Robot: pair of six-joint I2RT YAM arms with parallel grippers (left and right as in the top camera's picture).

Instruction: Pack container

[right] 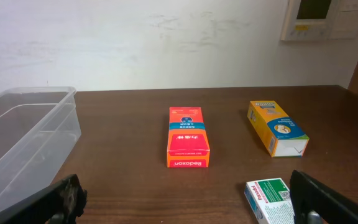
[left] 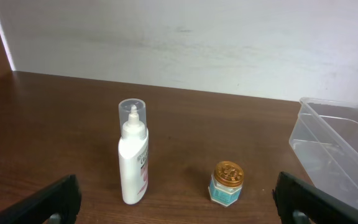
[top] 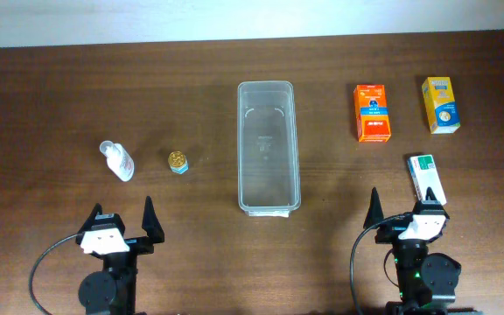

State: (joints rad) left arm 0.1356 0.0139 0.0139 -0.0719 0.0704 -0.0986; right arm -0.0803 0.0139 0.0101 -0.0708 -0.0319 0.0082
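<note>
Down at the near edge, left gripper (top: 123, 212) and right gripper (top: 402, 206) are both spread wide, gripping nothing. Right by the right one is a green-white box (right: 270, 200), further out an orange box (right: 188, 144) reading "Redoxon" and a yellow box (right: 277, 127), print too small. Left side: white bottle (left: 133, 155), label unreadable, and a gold-lidded jar (left: 227, 182). Clear container (top: 269, 166) sits mid-table between the two groups
</note>
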